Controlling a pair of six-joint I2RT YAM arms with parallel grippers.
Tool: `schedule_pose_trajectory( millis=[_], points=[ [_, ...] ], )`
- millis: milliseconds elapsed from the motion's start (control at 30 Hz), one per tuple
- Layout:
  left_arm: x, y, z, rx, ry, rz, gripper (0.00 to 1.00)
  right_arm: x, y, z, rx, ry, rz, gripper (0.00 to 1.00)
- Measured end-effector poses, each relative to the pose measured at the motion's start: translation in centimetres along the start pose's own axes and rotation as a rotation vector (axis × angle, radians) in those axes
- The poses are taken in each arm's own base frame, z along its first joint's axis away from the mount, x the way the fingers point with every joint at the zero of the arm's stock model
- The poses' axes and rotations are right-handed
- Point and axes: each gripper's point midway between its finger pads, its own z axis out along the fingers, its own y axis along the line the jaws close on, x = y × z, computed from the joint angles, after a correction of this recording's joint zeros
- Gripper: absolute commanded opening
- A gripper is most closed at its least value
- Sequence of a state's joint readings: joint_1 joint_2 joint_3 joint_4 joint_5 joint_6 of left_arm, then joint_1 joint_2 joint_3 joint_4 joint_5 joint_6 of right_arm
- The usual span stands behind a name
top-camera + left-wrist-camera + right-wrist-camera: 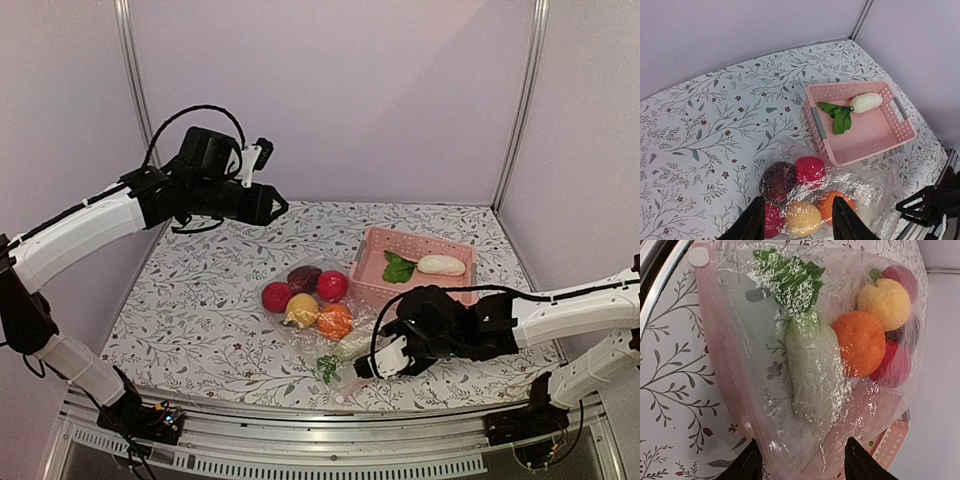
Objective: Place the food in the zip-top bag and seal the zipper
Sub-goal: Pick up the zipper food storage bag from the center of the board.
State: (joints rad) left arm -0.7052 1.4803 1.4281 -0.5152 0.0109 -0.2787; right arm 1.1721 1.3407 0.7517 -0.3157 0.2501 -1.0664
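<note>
The zip-top bag [300, 345] is laid flat mid-table, right beside the pink basket [360, 263], and most of the food [335, 320] is packed inside it. One white oblong [441, 264] with a green leaf is sat in the basket. The right gripper [801, 450] is held part open low over the bag, near the zipper [720, 345], nothing gripped. The left gripper [797, 212] is raised high, jaws parted, empty.

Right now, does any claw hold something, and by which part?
Nothing is held: the left claw is open in the air, the right claw open over the clear crinkly plastic bag.
</note>
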Motion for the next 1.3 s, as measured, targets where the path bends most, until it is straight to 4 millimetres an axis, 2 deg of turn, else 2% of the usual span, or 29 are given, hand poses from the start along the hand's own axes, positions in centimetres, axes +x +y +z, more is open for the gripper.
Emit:
schedule_pose_trajectory(
  millis=[233, 300, 367, 400, 500, 600, 767, 867, 1000, 1167, 1300],
  points=[
    [-0.6, -0.2, -0.5, 0.006, -0.019, -0.001, 0.46, 0.2, 0.8, 1.7, 0.029, 0.021, -0.042, 0.49],
    [-0.9, -0.3, -0.9, 0.009, -0.029, 0.0, 0.46, 0.0, 0.5, 1.7, 0.049, 0.018, -0.049, 0.38],
    [-1.1, -0.5, -1.3, 0.012, -0.037, 0.001, 0.46, -0.4, -0.2, 1.7, 0.078, 0.008, -0.051, 0.17],
    [-1.1, -0.5, -1.4, 0.014, -0.039, 0.001, 0.45, -0.5, -0.5, 1.6, 0.09, 0.005, -0.054, 0.1],
    [-1.2, -0.8, -1.7, 0.018, -0.046, 0.006, 0.44, -1.1, -1.3, 1.4, 0.099, -0.01, -0.054, 0.02],
    [-1.3, -1.1, -2.1, 0.017, -0.052, 0.02, 0.43, -2.9, -3.8, 0.3, 0.117, -0.051, -0.027, 0.0],
    [-0.3, -2.7, -2.8, 0.042, -0.028, 0.068, 0.44, -7.5, -11.3, -3.5, 0.199, -0.172, 0.058, 0.0],
    [0.7, -4.0, -3.3, 0.063, -0.006, 0.097, 0.46, -9.4, -14.4, -5.1, 0.225, -0.216, 0.09, 0.0],
    [1.5, -5.3, -5.0, 0.08, -0.006, 0.116, 0.48, -11.1, -16.8, -5.5, 0.214, -0.237, 0.113, 0.0],
    [1.3, -6.1, -8.1, 0.108, -0.061, 0.11, 0.49, -12.1, -18.7, -4.6, 0.161, -0.248, 0.154, 0.0],
    [1.0, -6.1, -9.2, 0.11, -0.083, 0.092, 0.5, -12.5, -21.1, -4.1, 0.157, -0.248, 0.199, 0.0]
  ],
)
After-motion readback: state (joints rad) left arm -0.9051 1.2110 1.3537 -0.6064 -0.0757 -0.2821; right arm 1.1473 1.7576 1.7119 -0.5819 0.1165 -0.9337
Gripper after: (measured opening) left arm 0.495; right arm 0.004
